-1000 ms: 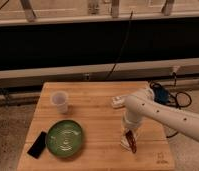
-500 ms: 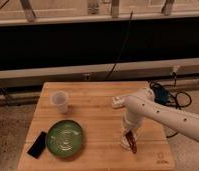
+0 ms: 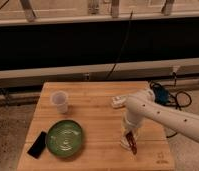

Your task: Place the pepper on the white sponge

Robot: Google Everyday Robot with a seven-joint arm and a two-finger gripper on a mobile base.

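My gripper (image 3: 129, 134) points down over the front right part of the wooden table (image 3: 98, 120), on the end of the white arm that reaches in from the right. The dark-red pepper (image 3: 133, 145) shows just below the gripper tip, slanting down to the right. A whitish block, the white sponge (image 3: 124, 145), peeks out beside and under the pepper, mostly hidden by the gripper. I cannot tell whether the pepper rests on the sponge or is still held.
A green plate (image 3: 66, 138) lies at the front left, with a black flat device (image 3: 37, 144) beside it at the table's left edge. A translucent white cup (image 3: 59, 100) stands at the back left. A flat elongated white object (image 3: 118, 101) lies behind the arm. Cables lie off the right edge.
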